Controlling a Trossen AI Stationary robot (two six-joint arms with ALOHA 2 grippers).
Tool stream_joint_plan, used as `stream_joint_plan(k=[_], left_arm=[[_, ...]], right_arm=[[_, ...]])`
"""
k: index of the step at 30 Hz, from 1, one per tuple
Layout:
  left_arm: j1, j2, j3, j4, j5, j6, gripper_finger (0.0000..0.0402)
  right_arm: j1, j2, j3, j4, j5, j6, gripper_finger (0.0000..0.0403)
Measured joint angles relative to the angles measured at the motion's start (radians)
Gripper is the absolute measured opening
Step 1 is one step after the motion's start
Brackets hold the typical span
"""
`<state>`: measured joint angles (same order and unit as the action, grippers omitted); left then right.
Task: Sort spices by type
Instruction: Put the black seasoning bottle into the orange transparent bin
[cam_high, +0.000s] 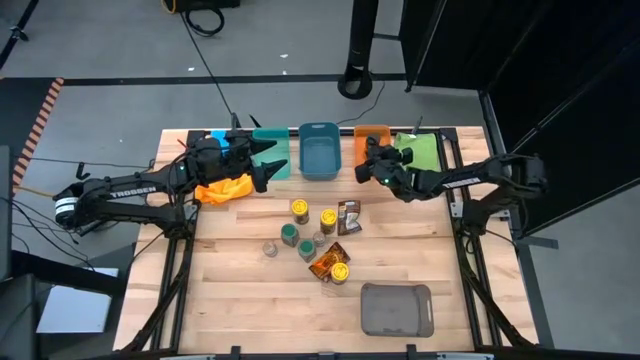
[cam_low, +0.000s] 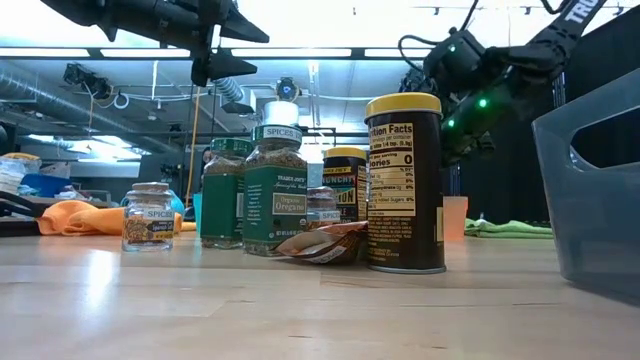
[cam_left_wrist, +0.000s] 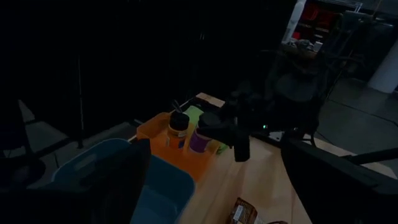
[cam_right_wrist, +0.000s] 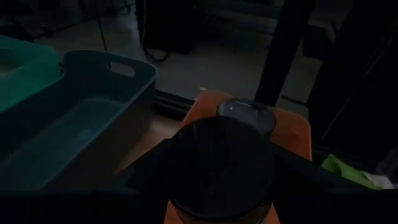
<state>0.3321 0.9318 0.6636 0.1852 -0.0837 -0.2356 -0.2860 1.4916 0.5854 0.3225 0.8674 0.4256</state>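
Several small spice jars stand at the table's middle: yellow lids (cam_high: 299, 208) (cam_high: 328, 218) (cam_high: 340, 271), green lids (cam_high: 289, 233), a grey one (cam_high: 270, 248). A brown packet (cam_high: 348, 216) and an orange packet (cam_high: 325, 262) lie flat among them. My right gripper (cam_high: 366, 171) is shut on a dark-lidded jar (cam_right_wrist: 221, 162) over the orange bin (cam_high: 372, 138), where another jar (cam_right_wrist: 245, 113) stands. My left gripper (cam_high: 268, 166) hangs open by the teal bin (cam_high: 268, 140) and holds nothing. My right gripper pinches the dark-lidded jar by its upper body, just under the lid (cam_right_wrist: 186, 140), one finger (cam_right_wrist: 146, 171) on each side. The fingers come from the table's right, slanting down. The jar (cam_left_wrist: 199, 138) is lifted clear and hangs over the orange bin (cam_left_wrist: 158, 134).
A blue bin (cam_high: 320, 150) stands between the teal and orange bins along the far edge, with a green cloth (cam_high: 422, 150) to the right. An orange cloth (cam_high: 225, 188) lies under the left arm. A grey tray (cam_high: 396, 308) sits near the front edge.
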Motion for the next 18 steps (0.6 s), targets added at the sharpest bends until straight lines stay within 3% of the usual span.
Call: stream_joint_plan(k=[18], left_arm=[[0.000, 0.000, 0.000, -0.032, 0.000, 0.022, 0.0369]], right_arm=[[-0.056, 0.062, 0.000, 0.106, 0.003, 0.102, 0.0235]])
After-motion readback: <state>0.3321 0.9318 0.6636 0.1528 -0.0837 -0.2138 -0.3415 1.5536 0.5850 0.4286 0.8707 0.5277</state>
